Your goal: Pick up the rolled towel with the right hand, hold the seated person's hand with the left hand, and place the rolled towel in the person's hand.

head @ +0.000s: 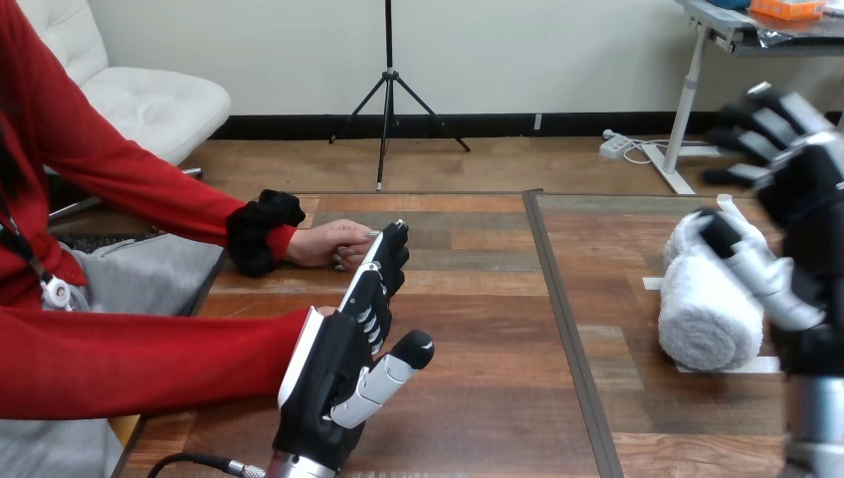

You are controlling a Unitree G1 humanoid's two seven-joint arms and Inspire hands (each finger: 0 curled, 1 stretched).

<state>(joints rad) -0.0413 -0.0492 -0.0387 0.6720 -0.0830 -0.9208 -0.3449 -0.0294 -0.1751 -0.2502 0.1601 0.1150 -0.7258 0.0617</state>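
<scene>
Blurring right hand (806, 189), edge-cropped, fingers spread over rolled towel (702, 319) | towel on bench (478, 309) right, long axis pointing away | left hand (333, 368) straight-fingered at person's hand (323, 242), contact unclear

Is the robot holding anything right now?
Nothing is held. The right hand is open at the rolled towel; the left hand is open beside the person's hand.

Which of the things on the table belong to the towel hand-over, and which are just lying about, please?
Part of the job: rolled towel; person's hand; left hand, open; right hand, open above the towel.
Just lying about: white tape strips; what looks like a second towel roll behind the first.
</scene>
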